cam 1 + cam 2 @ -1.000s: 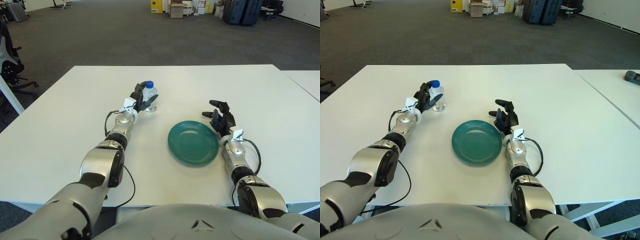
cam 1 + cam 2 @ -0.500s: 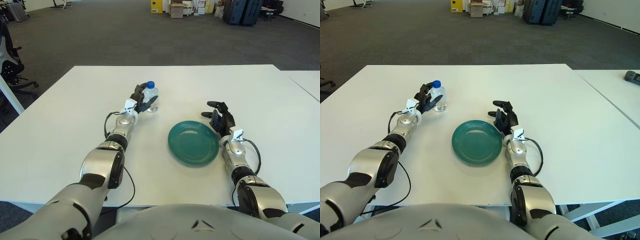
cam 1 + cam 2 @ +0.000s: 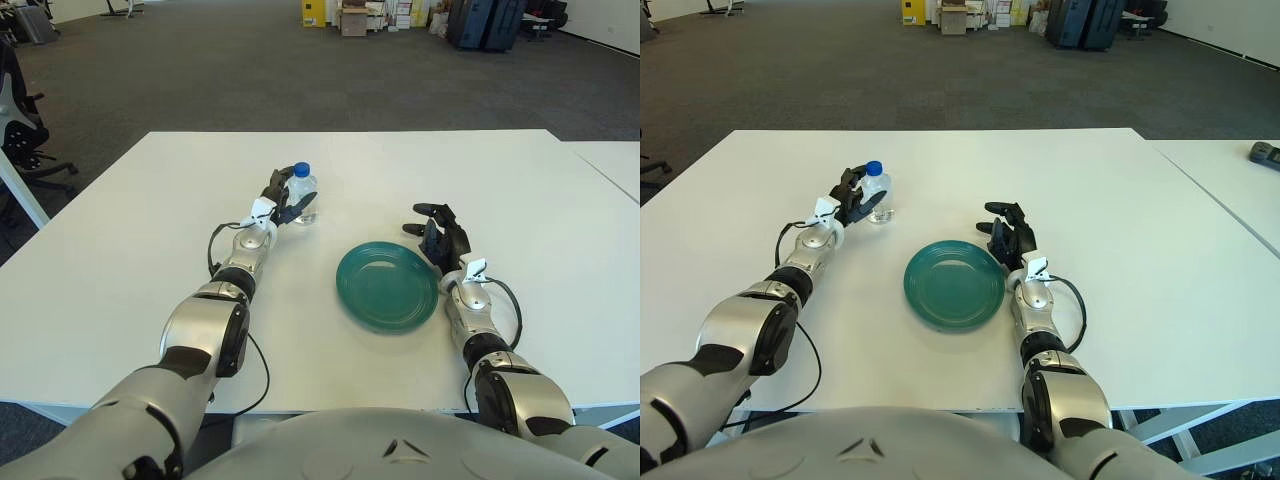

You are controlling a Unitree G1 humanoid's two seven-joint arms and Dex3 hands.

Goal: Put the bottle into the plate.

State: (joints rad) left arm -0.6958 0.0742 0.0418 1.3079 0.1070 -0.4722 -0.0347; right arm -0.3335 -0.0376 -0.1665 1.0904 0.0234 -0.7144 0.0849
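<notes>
Bottle gripped, but not yet moving to the plate

The left hand (image 3: 278, 205) is closing its fingers around the clear blue-capped bottle (image 3: 303, 194), which is standing upright on the white table (image 3: 120, 260), well to the left of and beyond the green plate (image 3: 386, 286). The plate is sitting empty; lifting, carrying and setting down are all left. The right hand (image 3: 440, 238) is resting just beside the plate's right rim, fingers loosely spread, holding nothing.
</notes>
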